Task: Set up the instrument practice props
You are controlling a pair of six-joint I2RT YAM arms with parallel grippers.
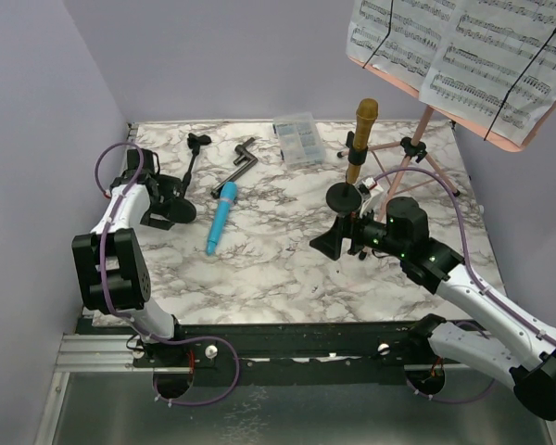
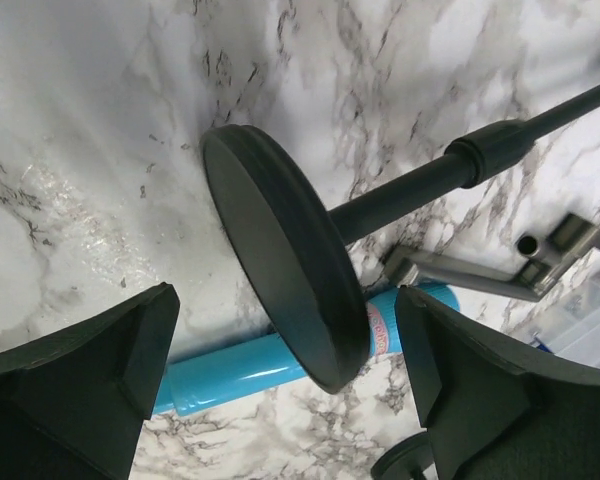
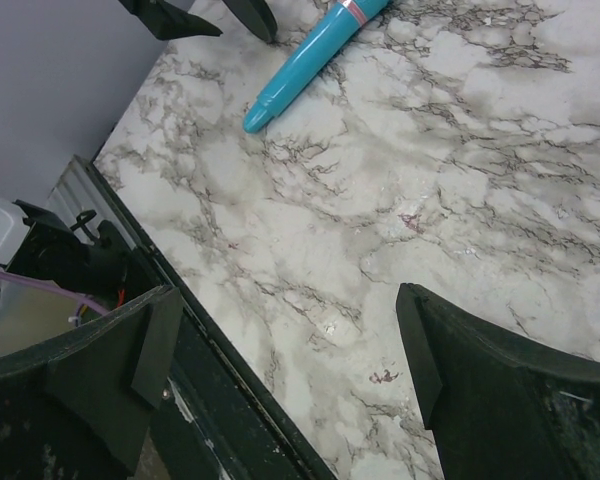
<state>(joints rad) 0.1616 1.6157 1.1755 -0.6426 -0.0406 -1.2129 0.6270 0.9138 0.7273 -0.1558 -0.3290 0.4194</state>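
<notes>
The pink music rack with white music pages stands at the back right on rose-gold legs. A gold microphone stands upright on a black pole with a round base. The second black pole lies on the table, its round base tipped on edge between the fingers of my left gripper, which is open around it. The blue microphone lies in the middle and also shows in the left wrist view. My right gripper is open and empty above the table.
A small clear plastic box sits at the back centre. A grey metal bracket lies beside the fallen pole and shows in the left wrist view. The table's black front rail runs below my right gripper. Purple walls close in both sides.
</notes>
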